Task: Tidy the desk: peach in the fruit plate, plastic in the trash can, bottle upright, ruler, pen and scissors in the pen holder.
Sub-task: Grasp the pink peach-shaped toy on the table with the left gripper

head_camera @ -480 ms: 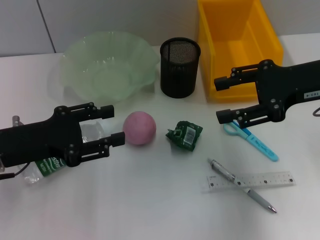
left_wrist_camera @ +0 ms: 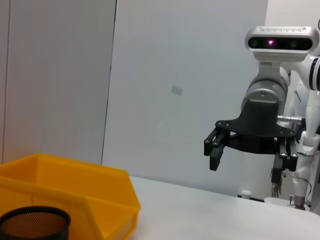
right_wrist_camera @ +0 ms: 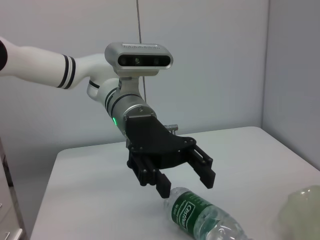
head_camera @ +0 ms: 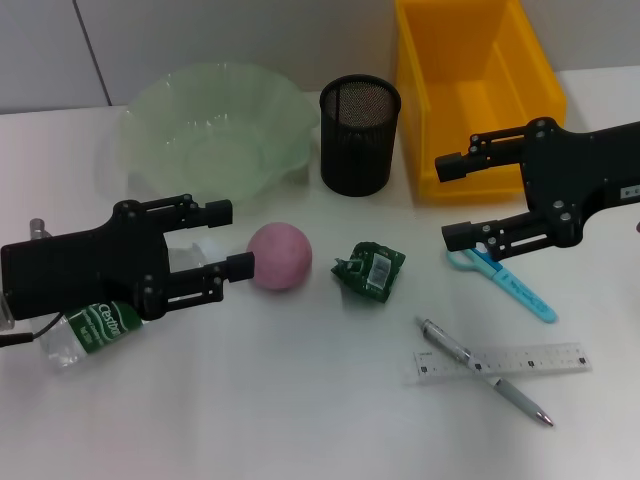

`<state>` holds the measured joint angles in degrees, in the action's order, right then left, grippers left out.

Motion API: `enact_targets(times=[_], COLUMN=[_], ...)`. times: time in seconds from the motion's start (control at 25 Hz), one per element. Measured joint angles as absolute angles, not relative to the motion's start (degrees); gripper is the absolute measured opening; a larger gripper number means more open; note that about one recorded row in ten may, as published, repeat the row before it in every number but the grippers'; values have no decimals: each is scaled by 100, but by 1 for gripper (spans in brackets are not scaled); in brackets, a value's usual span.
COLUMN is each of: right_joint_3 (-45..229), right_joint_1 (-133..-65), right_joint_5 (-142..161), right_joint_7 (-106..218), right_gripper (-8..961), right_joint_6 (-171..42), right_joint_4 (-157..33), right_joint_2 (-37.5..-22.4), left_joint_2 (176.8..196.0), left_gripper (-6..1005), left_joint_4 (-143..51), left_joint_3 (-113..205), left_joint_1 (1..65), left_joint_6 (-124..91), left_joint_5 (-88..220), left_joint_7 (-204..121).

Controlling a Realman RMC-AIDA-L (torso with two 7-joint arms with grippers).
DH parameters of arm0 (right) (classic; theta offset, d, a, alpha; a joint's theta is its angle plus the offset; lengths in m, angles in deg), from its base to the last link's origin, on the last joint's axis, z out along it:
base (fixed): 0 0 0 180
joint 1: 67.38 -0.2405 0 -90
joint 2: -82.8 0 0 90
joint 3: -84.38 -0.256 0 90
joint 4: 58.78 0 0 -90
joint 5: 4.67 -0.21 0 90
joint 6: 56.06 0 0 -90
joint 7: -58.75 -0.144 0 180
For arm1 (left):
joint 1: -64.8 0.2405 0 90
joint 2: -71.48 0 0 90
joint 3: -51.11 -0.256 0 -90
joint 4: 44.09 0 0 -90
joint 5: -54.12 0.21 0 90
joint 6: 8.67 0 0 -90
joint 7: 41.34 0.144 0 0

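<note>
The head camera is looking down from above the table (head_camera: 300, 420). Each wrist camera is sitting low, looking sideways across it, close, facing the other arm's gripper.

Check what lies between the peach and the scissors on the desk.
In the head view, only the crumpled green plastic lies between the peach and the scissors; the desk around it is bare.

Pink peach (head_camera: 279, 256), yellow bin (head_camera: 473, 95), black mesh holder (head_camera: 359, 135).
</note>
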<state>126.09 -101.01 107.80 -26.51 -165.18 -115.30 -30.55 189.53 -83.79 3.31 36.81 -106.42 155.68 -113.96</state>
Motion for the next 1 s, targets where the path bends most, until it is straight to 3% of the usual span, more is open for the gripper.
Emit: enact_targets(times=[0.32,1.0], right_joint_3=[11911,11835], right_joint_1=[-10075,-9846], right_joint_5=[10616,9952], right_joint_7=[-2731,-2748], right_gripper=[752,753], right_joint_6=[-16570,-16618], right_joint_4=[-11646,-11675], right_joint_2=[-3152,-3057], left_joint_2=[18957,19035], left_gripper=[648,632], left_joint_4=[-8409,-8401], left_joint_3=[242,-1029], left_joint_1=[3438,3006], left_joint_6=[-10179,-8815], left_joint_5=[15814,15858], left_joint_7=[-11883,-12480])
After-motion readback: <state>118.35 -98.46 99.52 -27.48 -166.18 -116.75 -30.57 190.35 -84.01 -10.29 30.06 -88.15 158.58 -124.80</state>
